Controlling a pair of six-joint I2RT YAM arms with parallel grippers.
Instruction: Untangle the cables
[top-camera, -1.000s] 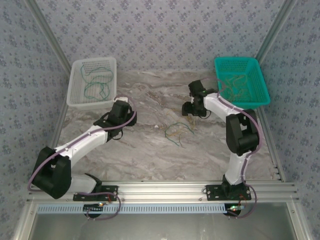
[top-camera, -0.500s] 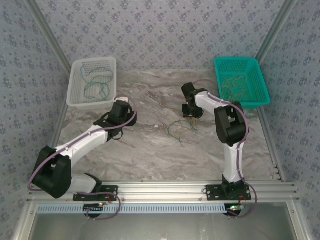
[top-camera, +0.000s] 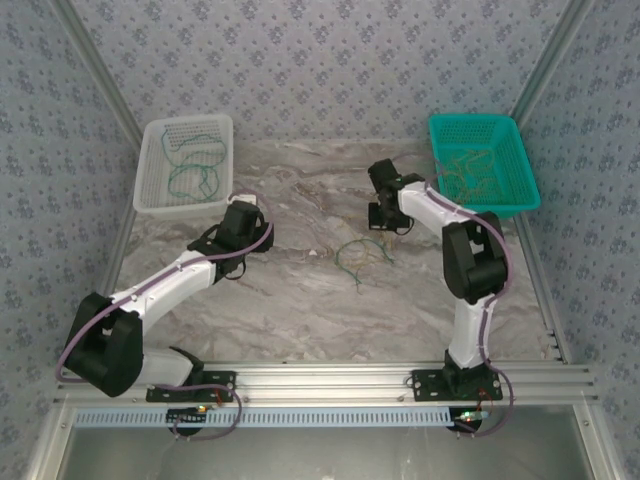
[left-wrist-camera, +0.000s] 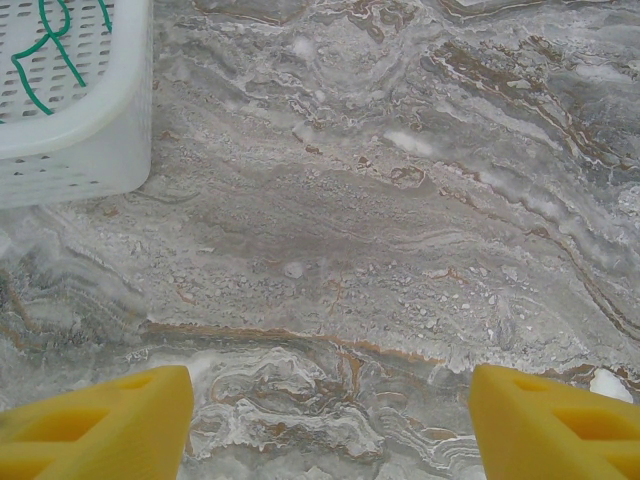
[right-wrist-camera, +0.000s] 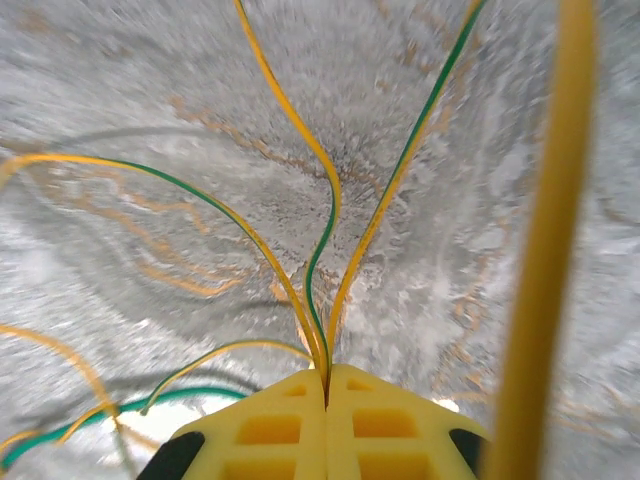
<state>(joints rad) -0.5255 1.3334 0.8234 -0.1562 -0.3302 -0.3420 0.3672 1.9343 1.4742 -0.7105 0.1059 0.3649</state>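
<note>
Where the fingers (right-wrist-camera: 265, 432) of the right gripper (right-wrist-camera: 327, 380) are pressed together, green and yellow cables (right-wrist-camera: 330, 215) are pinched there and fanned over the table (right-wrist-camera: 100, 90); the left gripper (left-wrist-camera: 330, 420) is held wide apart, empty, near a white basket (left-wrist-camera: 90, 150).

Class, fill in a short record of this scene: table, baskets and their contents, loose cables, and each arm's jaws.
Table: marble-patterned
White basket: far left, green cables inside
Teal basket: far right, yellowish cables inside
Loose cables: green and yellow tangle, mid-table
Left jaws: open, over bare table beside the white basket
Right jaws: shut on strands of the loose cables
</note>
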